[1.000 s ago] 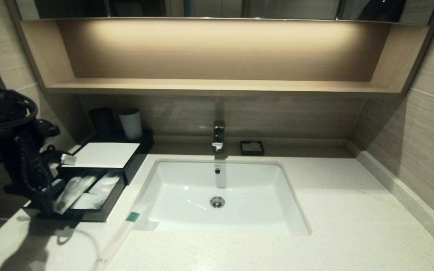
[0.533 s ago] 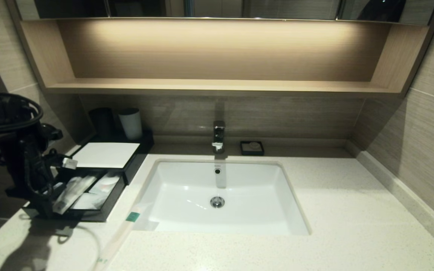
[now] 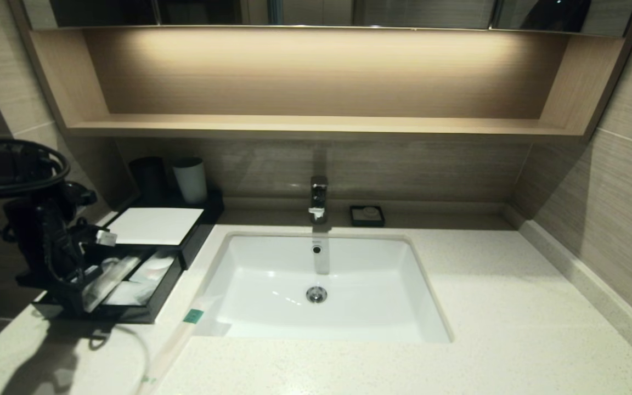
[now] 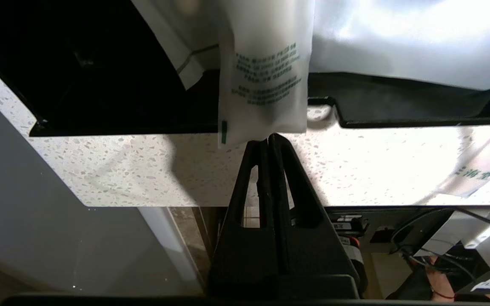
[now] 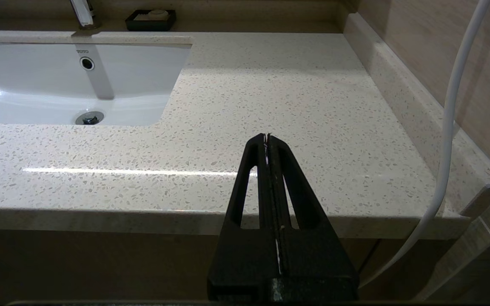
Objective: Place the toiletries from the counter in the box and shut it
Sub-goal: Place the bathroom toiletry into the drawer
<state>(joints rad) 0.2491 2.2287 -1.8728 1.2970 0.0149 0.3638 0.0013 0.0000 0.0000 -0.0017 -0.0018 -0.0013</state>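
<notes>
Partway through, by the look of it. Open at the front of the box (image 3: 154,225): a drawer (image 3: 148,314) with pale wrapped packets inside; hard to count exactly, so no telling how many of the toiletries are home.

Draped over the drawer's front lip: one wrapper (image 4: 264,80), printed end hanging down past the lip toward the surface (image 3: 513,307). Not fully in, then.

Lying loose on the surface, along the left edge of the sink (image 3: 316,274) and well clear of the box: another stick (image 3: 176,337), green label toward the sink. Untouched as things stand.

Left to do, as a guess: seating the draped wrapper flat inside, fetching the loose stick, then pushing the drawer shut.

Left pincer (image 4: 269,136): fingers pressed flat together, no gap showing, tips meeting the bottom edge of the draped wrapper just in front of the drawer lip. Touching it for certain; pinching its corner or merely nudging it, impossible to say from here. Nothing else held.

Right pincer (image 5: 267,137): likewise closed tight, empty, hanging off the front edge of the surface to the right of the sink, far from the box. Idle, seemingly.

Worth watching: with so little of the wrapper at the tips, a risk of slipping back out over the lip.
</notes>
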